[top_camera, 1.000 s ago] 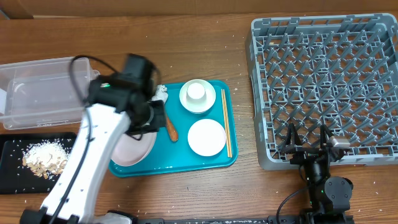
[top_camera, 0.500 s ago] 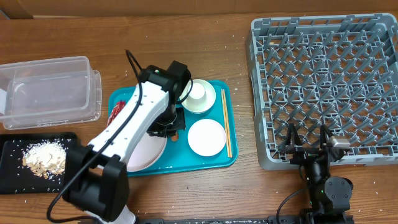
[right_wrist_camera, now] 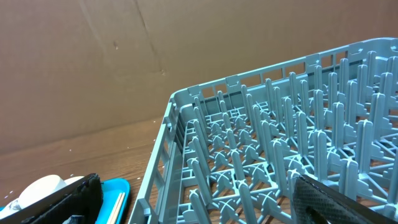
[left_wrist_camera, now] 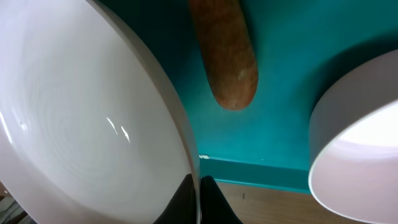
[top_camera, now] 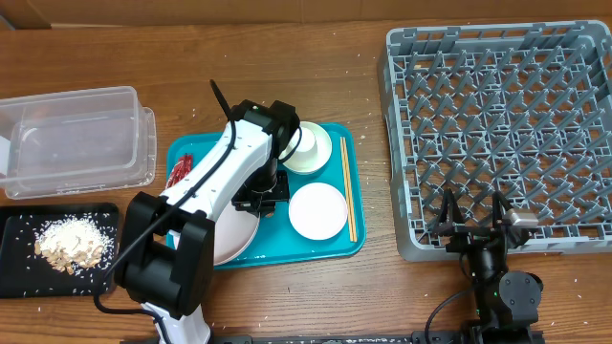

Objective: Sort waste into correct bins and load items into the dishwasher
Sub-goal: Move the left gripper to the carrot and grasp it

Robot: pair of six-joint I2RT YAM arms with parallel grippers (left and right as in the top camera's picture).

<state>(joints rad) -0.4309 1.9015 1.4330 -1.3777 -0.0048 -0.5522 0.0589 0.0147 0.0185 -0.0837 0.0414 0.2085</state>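
Observation:
My left gripper (top_camera: 261, 198) is over the teal tray, shut on the rim of the large pale plate (top_camera: 228, 239). In the left wrist view the jaws (left_wrist_camera: 199, 198) pinch that plate's edge (left_wrist_camera: 81, 124). The orange carrot-like stick (left_wrist_camera: 225, 56) lies on the tray just beyond the jaws. A small white bowl (top_camera: 317, 210) (left_wrist_camera: 354, 155) is beside it. A bowl holding the small cup (top_camera: 306, 145) and the chopsticks (top_camera: 348, 186) are also on the tray. The red wrapper (top_camera: 182, 170) lies at the tray's left. The tissue is hidden. My right gripper (top_camera: 470, 220) (right_wrist_camera: 199, 211) is open and empty at the front of the grey dish rack (top_camera: 497, 115) (right_wrist_camera: 261, 149).
The clear tub (top_camera: 76, 143) stands at the left. The black tray (top_camera: 19, 250) in front of it holds beige scraps (top_camera: 67, 244). The teal tray (top_camera: 330, 250) lies between the tub and the rack. A cardboard wall runs along the back.
My left arm has moved slightly right and its gripper has come down onto the large plate's rim. The red wrapper is now uncovered. The right arm has not moved.

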